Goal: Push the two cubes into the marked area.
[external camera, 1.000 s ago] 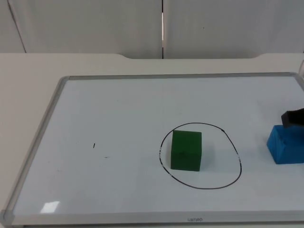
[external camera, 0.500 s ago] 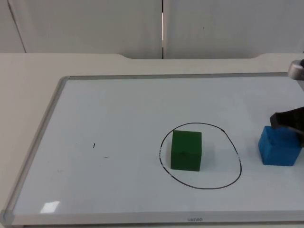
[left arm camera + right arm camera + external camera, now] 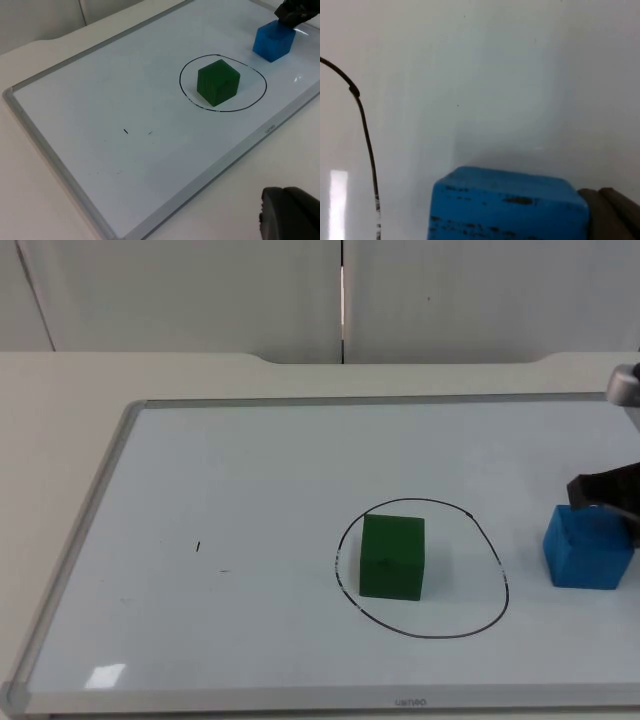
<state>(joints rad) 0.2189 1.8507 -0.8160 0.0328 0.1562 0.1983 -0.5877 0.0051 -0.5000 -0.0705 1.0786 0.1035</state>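
Blue cube [image 3: 588,547] has slid toward the drawn ring [image 3: 421,570] — right gripper [image 3: 610,493] pressed behind it, fingers fully shut — while green cube [image 3: 392,556] sits inside; left gripper [image 3: 290,215] waits.

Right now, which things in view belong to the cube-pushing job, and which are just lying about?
Belongs to the job:
green cube, inside the drawn circle
blue cube, outside the circle
right gripper, at the blue cube
whiteboard, carrying the circle

Just there:
left gripper, waiting off the board
small pen marks
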